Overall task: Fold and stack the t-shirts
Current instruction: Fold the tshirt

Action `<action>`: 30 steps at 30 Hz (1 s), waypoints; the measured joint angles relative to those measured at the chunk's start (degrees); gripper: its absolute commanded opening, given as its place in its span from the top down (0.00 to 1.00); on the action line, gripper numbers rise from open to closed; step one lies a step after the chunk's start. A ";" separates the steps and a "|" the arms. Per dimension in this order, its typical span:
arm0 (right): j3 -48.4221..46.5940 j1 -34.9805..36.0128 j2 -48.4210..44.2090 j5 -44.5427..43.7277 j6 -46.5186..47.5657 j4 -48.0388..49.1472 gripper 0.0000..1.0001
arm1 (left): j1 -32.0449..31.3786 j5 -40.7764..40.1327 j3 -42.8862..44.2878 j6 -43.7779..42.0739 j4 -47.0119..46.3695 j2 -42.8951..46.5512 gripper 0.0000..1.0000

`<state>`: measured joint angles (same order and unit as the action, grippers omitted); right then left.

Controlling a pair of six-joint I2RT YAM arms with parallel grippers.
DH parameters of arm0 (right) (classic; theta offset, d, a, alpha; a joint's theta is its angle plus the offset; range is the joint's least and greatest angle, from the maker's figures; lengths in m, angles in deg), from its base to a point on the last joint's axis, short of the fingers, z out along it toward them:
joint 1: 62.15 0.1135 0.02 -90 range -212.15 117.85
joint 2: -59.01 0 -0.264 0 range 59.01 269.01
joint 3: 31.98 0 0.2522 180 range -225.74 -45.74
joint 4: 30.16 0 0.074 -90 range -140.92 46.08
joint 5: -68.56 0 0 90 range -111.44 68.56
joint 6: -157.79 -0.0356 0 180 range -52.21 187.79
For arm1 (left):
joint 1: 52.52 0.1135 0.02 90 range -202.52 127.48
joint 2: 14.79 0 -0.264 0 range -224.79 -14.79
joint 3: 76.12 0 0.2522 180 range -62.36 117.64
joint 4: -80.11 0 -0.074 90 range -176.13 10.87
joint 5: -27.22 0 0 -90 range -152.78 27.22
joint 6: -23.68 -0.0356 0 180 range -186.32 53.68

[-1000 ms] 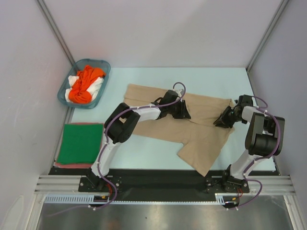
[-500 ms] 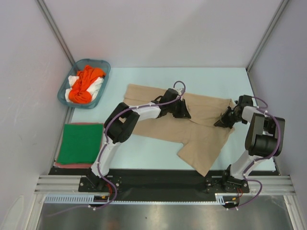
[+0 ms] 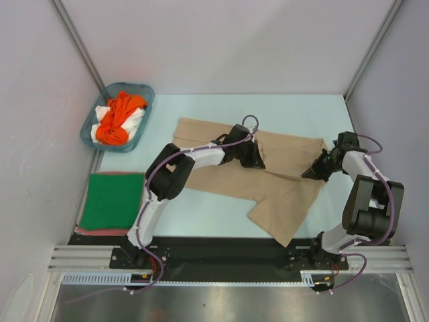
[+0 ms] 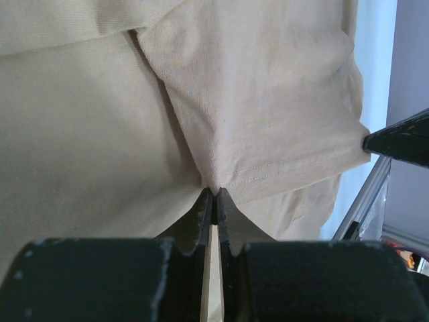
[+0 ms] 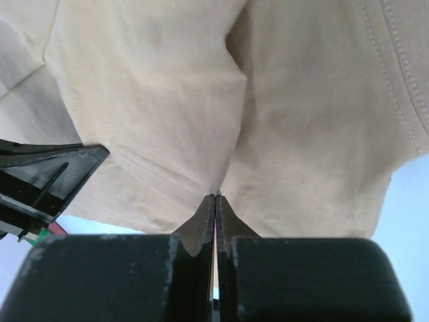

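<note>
The tan-beige t-shirt (image 3: 228,178) lies spread across the middle of the table. My left gripper (image 3: 258,161) is shut on a pinch of its cloth near the upper middle; the wrist view shows the cloth (image 4: 255,107) caught between the fingertips (image 4: 214,194). My right gripper (image 3: 310,173) is shut on the shirt's right part; its wrist view shows cloth (image 5: 167,100) pinched at the tips (image 5: 216,198). An orange t-shirt (image 3: 117,117) and a white t-shirt (image 3: 137,119) lie bunched in the teal basket (image 3: 144,90). A folded dark green t-shirt (image 3: 112,198) lies on a reddish one (image 3: 94,229) at the left front.
The basket stands at the table's back left. Grey walls close in the back and both sides. The black rail (image 3: 221,251) with the arm bases runs along the near edge.
The right arm has shifted slightly to the right and back, with the cloth held. The left gripper has stayed almost still on the shirt.
</note>
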<state>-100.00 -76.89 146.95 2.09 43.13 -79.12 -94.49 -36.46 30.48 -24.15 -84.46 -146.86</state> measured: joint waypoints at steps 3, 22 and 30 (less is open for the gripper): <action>0.26 0.00 0.00 -0.33 -0.17 -0.66 1.00 | 0.00 0.09 0.46 0.00 0.59 0.00 0.91; -4.35 -5.16 -2.23 -4.92 -3.10 -4.81 0.46 | 2.25 1.07 3.67 -5.05 8.98 1.53 0.62; -24.57 -5.70 12.90 -7.54 -3.80 5.62 0.37 | 10.84 -1.16 4.20 -17.68 17.57 12.15 0.49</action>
<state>-124.56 -82.60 159.85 -5.45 39.32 -73.50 -83.65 -37.61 34.68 -41.83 -66.89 -134.70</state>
